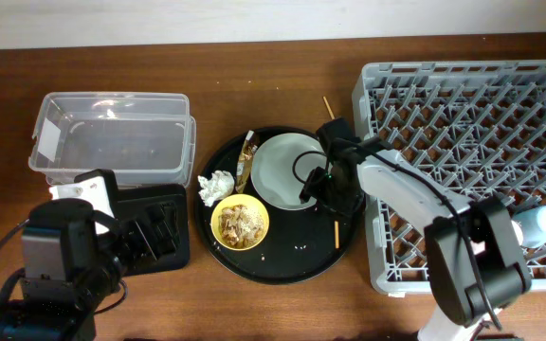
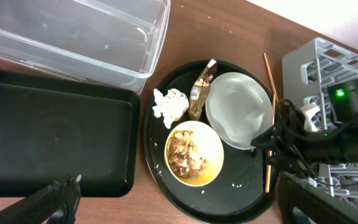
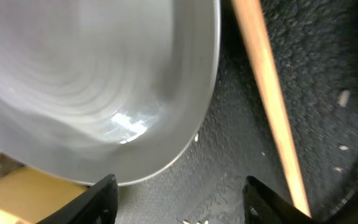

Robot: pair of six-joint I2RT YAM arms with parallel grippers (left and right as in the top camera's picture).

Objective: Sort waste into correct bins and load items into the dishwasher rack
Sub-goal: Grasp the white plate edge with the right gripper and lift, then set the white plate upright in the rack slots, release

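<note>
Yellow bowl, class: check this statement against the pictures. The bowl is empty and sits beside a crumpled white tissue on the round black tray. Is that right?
Not quite. The yellow bowl is not empty: it holds brownish food scraps, as the left wrist view shows clearly. The rest stands: it sits beside the crumpled white tissue on the round black tray.

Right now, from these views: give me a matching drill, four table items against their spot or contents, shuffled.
1 tissue
2 yellow bowl
3 clear tub
4 chopstick

a holds brown scraps
b right of the plate
c off the round tray, far left
d round tray's left edge

Pairs: 1-d, 2-a, 3-c, 4-b
</note>
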